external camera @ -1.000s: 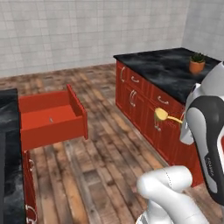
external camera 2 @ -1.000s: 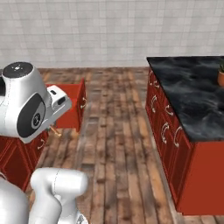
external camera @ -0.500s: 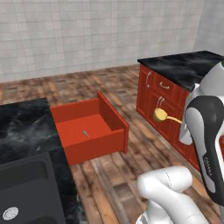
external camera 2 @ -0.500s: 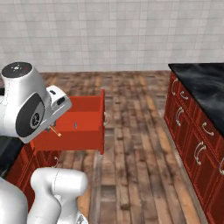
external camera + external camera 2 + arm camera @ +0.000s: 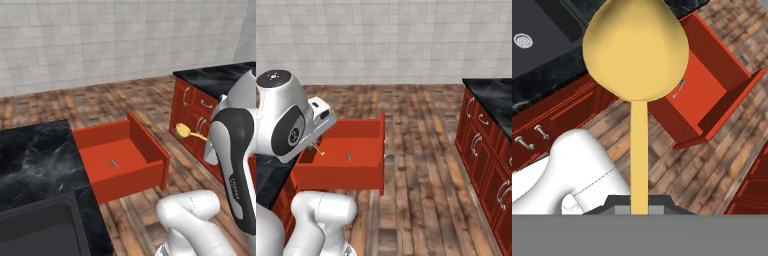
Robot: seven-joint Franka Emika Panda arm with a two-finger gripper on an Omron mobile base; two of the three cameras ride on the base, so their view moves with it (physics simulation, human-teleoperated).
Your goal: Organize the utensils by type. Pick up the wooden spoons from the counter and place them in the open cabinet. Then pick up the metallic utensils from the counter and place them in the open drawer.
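My gripper (image 5: pixel 639 204) is shut on the thin handle of a gold-yellow spoon (image 5: pixel 635 50), whose oval bowl points away from the hand. In the left base view the spoon (image 5: pixel 183 131) sticks out leftward from behind my arm, above the wooden floor. The open red drawer (image 5: pixel 150 145) juts from under the black marble counter (image 5: pixel 35 160), to the left of and below the spoon. A small silver utensil (image 5: pixel 115 163) lies on the drawer floor. In the right base view the hand (image 5: pixel 318 117) hangs over the drawer's (image 5: pixel 338 177) left part, with the silver utensil (image 5: pixel 349 157) just to its right.
A dark sink (image 5: pixel 40 230) is set in the near counter. A second run of red cabinets with a black top (image 5: pixel 215 77) stands across the aisle on the right (image 5: pixel 481 145). Wood-plank floor (image 5: pixel 416 150) lies between them, with a tiled wall behind.
The whole scene has shifted as the base moved: the open drawer has come closer and toward the middle, and the far cabinets have slid right. The spoon stays in the gripper.
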